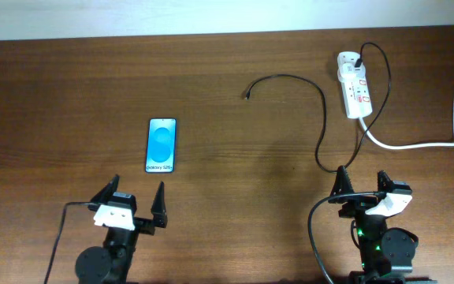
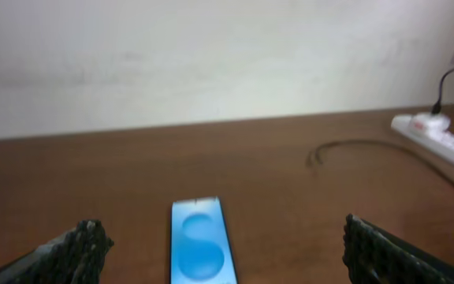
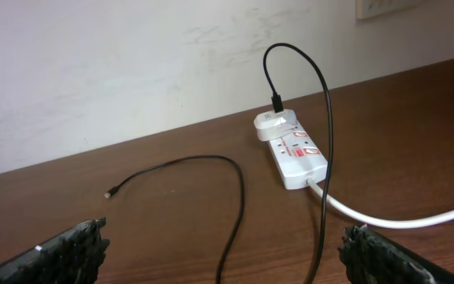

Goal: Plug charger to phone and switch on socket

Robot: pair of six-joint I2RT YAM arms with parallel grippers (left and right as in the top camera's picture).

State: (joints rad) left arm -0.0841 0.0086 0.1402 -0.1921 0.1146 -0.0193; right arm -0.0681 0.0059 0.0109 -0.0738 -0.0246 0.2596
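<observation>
"Where's the charger lying?"

"The charger (image 1: 324, 110) loops across the table (image 1: 235, 205). Its connector tip (image 1: 246, 96) lies loose, well apart from the phone (image 1: 161, 145), which is flat with its screen lit, near the left gripper (image 1: 138, 188). The other end sits in a white adapter (image 3: 270, 125) on the socket (image 1: 354, 85), far right, with the thick white cord (image 1: 416, 144) trailing off."

"And the grippers?"

"Both are spread wide and hold nothing. The right gripper (image 1: 361, 175) sits just by a bend of the cable."

"So nothing's begun?"

"I'd say it's at the first step, reaching for the phone. Plugging it in calls for a fine pinch close behind the connector, then lining it up with the phone's port. Whether the switch is already on, I can't make out from here."
</observation>
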